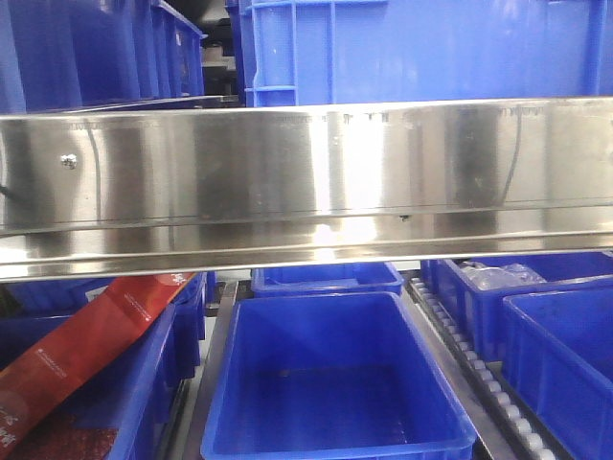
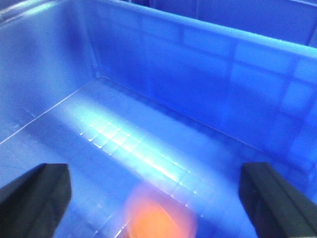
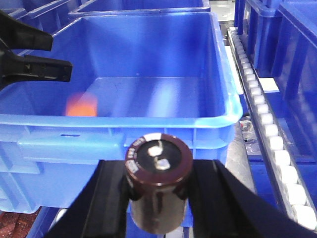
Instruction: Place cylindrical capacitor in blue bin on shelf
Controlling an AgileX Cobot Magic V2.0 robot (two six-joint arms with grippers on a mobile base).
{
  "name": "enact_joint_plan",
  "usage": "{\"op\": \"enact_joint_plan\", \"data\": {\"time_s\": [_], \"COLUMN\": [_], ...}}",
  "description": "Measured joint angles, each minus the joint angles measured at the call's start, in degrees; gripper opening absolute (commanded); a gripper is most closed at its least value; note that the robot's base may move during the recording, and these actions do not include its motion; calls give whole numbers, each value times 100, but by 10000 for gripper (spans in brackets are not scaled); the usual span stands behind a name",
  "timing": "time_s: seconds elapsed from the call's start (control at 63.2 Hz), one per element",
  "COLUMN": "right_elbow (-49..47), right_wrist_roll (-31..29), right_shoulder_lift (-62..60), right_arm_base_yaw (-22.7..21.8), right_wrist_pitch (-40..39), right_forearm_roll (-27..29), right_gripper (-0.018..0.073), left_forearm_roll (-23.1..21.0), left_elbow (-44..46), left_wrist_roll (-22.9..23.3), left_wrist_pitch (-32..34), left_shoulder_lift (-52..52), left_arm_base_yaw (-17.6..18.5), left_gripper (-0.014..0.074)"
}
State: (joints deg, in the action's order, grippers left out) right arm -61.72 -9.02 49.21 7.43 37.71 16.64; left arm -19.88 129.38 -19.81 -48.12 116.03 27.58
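My right gripper (image 3: 158, 184) is shut on a dark brown cylindrical capacitor (image 3: 158, 157), held upright just in front of the blue bin's (image 3: 148, 120) near rim. My left gripper (image 2: 156, 191) is open and empty inside the bin, above its floor (image 2: 124, 144). It also shows in the right wrist view (image 3: 55, 53), over the bin's left side. A blurred orange object (image 2: 158, 220) is in the bin below the left gripper, also seen from the right wrist (image 3: 81, 105). The steel shelf beam (image 1: 306, 172) spans the front view above the bin (image 1: 335, 450). No gripper shows in the front view.
White roller tracks (image 3: 265, 124) run along the bin's right side, with more blue bins (image 1: 556, 335) beyond. A red packet (image 1: 86, 335) lies in the bin to the left. Ribbed blue crates (image 1: 431, 48) stand on the upper level.
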Motion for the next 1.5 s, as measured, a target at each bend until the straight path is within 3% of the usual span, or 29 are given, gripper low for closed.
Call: {"op": "enact_joint_plan", "data": {"time_s": [0.111,0.19,0.269,0.395,0.459,0.712,0.901,1.107,1.281,1.502], "right_elbow": [0,0,0,0,0,0,0,-93,-930,-2615], "right_wrist_roll": [0,0,0,0,0,0,0,0,-247,-543], "right_shoulder_lift": [0,0,0,-11,-21,-30,-30,-2,549,2028], "right_arm_base_yaw": [0,0,0,0,0,0,0,0,0,123], "right_wrist_pitch": [0,0,0,0,0,0,0,-91,-24,230], "right_forearm_roll": [0,0,0,0,0,0,0,0,0,0], "right_gripper": [-162,-162,-162,-162,-162,-162,-162,-162,-162,-162], "left_forearm_roll": [0,9,72,319,377,555,677,773,786,786], "left_elbow": [0,0,0,0,0,-157,-1511,-3929,-5699,-6651], "left_wrist_roll": [0,0,0,49,166,801,926,930,939,939], "left_wrist_pitch": [-158,-400,-775,-1433,-1703,-2161,-2140,-709,613,1078], "left_shoulder_lift": [-166,-369,-661,-1169,-1397,-2143,-3070,-4726,-6105,-7213], "left_arm_base_yaw": [0,0,-38,-181,-301,-825,-941,-950,-950,-950], "left_gripper": [555,475,325,-13,-111,-111,-111,-111,-111,-111]}}
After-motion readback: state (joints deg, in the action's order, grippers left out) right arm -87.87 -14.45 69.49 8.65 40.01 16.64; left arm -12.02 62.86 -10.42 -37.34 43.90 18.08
